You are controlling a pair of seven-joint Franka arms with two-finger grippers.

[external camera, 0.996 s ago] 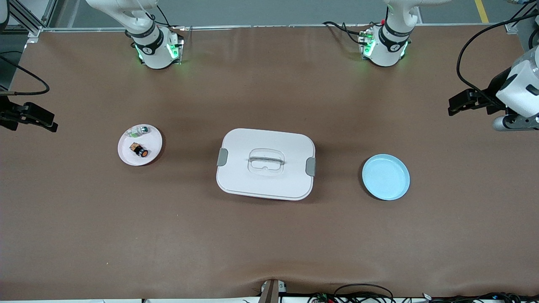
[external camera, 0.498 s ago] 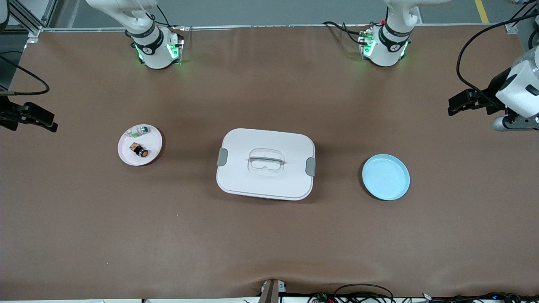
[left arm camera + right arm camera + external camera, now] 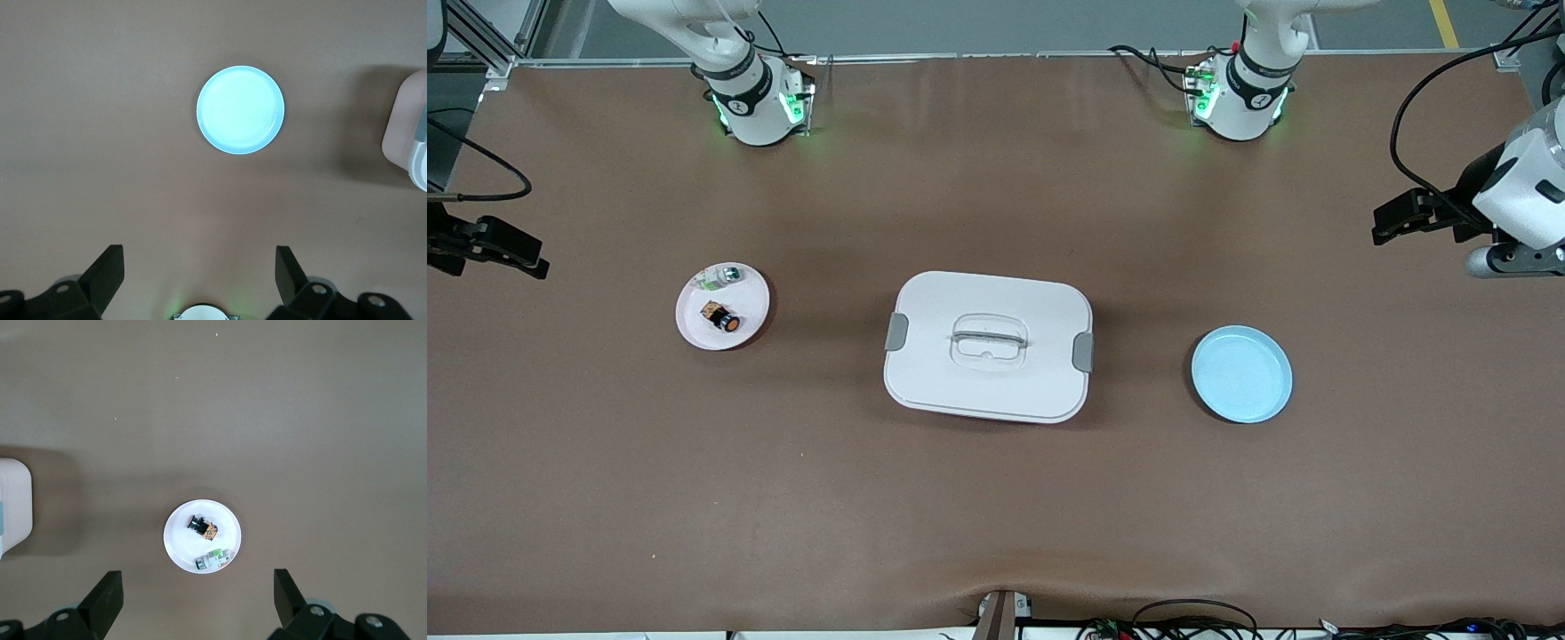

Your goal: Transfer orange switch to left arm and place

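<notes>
A brown table [image 3: 996,498] runs to a grey floor strip by the arm bases. The orange switch [image 3: 721,317], black with an orange cap, lies on a pink plate [image 3: 751,302] toward the right arm's end, nearer the camera than a clear-green switch [image 3: 720,277]. The white box [image 3: 989,345] sits mid-table, a blue plate [image 3: 1242,373] toward the left arm's end. The left gripper [image 3: 199,277] and right gripper [image 3: 199,597] hang high over the table, fingers apart, empty.

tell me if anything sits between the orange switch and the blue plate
Yes. The box stands mid-table, directly between the pink plate holding the orange switch and the blue plate. Both grippers, right and left, are open, holding nothing.
</notes>
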